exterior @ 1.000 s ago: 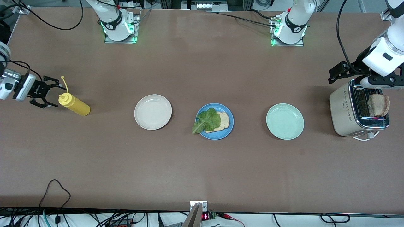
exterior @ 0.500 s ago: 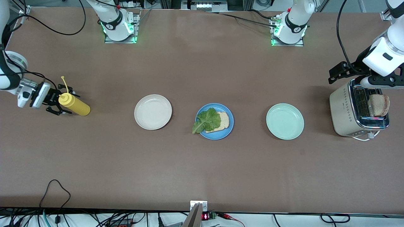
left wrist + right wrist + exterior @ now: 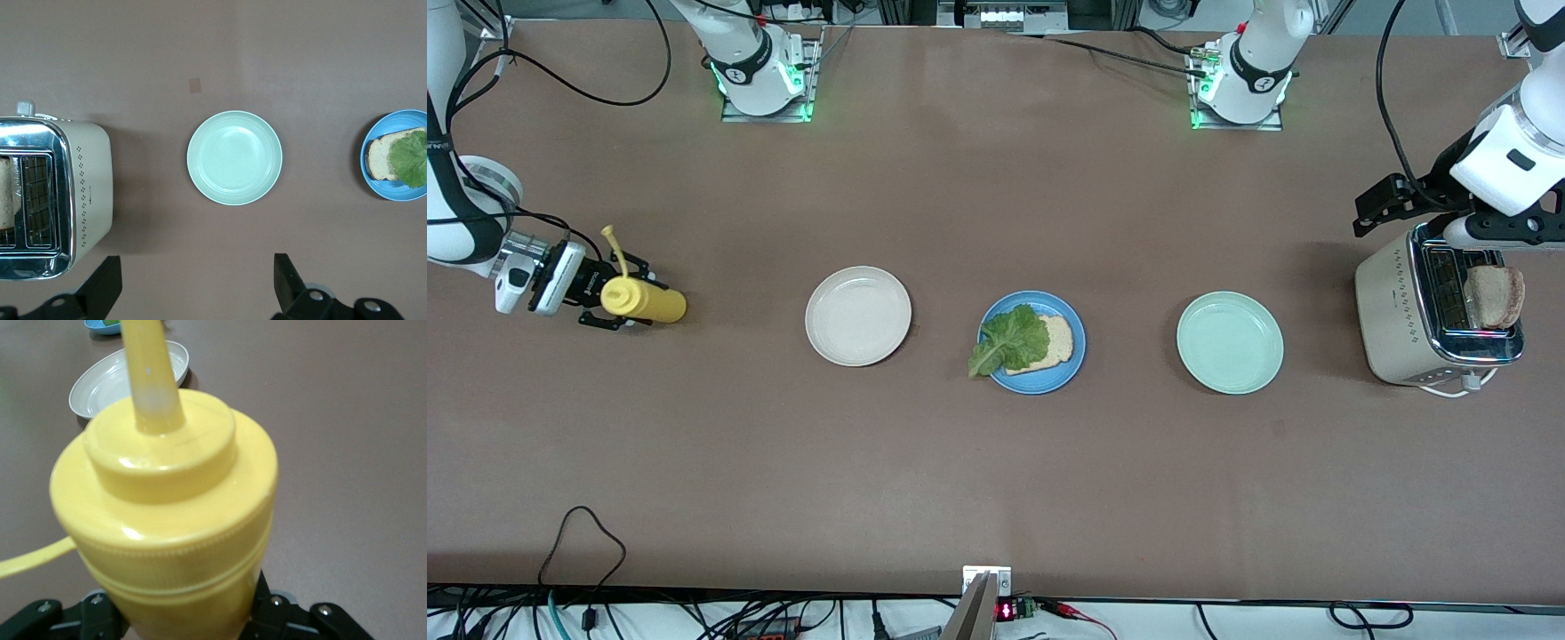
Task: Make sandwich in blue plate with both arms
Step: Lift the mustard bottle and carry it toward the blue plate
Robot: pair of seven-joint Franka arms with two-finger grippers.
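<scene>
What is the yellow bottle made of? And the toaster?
The yellow bottle looks like soft, shiny plastic: smooth, with bright glints on its cap. The toaster looks like cream painted metal or plastic on its sides, and mirror-shiny metal on top, which reflects light around the slots.

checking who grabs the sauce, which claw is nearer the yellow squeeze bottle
Right. The right claw straddles the yellow squeeze bottle at its cap end, closing on it. The left claw hangs open over the toaster, at the table's other end.

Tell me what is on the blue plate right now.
On the blue plate lies one bread slice with a lettuce leaf on top, its tip hanging over the rim. The leaf covers much of the slice, so anything under it is hidden. No second slice is there.
</scene>
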